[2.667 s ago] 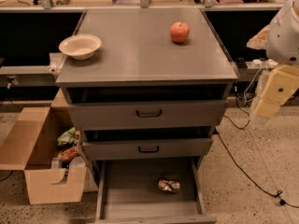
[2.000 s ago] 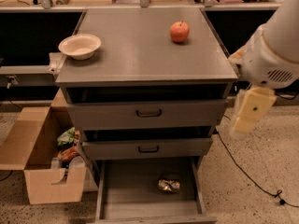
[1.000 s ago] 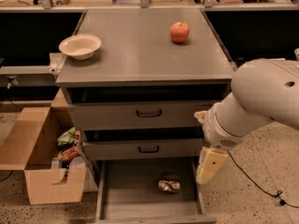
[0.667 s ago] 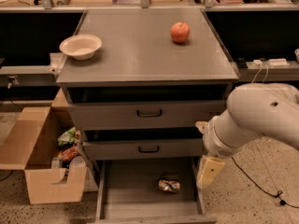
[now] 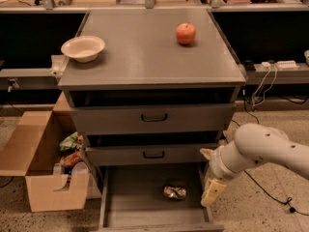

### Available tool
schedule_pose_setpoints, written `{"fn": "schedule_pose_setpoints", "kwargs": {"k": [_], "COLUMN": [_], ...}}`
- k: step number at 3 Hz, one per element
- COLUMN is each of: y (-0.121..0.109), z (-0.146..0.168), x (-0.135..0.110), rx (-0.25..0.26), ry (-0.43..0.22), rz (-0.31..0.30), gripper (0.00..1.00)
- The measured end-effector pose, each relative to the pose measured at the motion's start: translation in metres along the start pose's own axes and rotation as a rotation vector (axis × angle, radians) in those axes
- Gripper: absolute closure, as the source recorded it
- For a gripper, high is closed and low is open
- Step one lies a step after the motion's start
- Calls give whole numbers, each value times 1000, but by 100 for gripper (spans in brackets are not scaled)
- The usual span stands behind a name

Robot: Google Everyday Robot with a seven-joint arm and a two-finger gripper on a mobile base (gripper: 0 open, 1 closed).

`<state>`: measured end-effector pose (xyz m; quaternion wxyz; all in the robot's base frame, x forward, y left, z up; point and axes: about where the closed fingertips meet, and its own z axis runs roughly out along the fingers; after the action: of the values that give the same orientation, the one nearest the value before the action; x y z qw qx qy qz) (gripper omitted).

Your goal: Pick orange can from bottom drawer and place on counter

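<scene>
The orange can (image 5: pixel 175 192) lies on its side on the grey floor of the open bottom drawer (image 5: pixel 130 204), right of the middle. My gripper (image 5: pixel 212 192) hangs at the end of the white arm over the drawer's right edge, a short way right of the can and apart from it. The counter (image 5: pixel 149 50) is the grey cabinet top above; it holds an apple (image 5: pixel 186 33) and a bowl (image 5: pixel 83 48).
Two shut grey drawers with black handles (image 5: pixel 154 117) sit above the open one. An open cardboard box (image 5: pixel 41 163) with packets stands on the floor at the left. Cables (image 5: pixel 263 88) hang at the right. A cluttered wooden bench runs along the back.
My arm has swung in from the upper right, down and left, then settled lower beside the open bottom drawer. The can, apple and bowl have not moved.
</scene>
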<state>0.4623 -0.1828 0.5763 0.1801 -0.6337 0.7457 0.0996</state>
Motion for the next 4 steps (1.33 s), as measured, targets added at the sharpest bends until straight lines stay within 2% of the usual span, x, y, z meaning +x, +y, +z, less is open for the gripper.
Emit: {"fn": "schedule_pose_setpoints", "kwargs": {"k": [3, 4], "y": [-6, -16], "z": [135, 184], "x": [55, 68], "rx": [-100, -133], "ry": [-123, -175], "rz": [88, 139], "gripper": [0, 0]}}
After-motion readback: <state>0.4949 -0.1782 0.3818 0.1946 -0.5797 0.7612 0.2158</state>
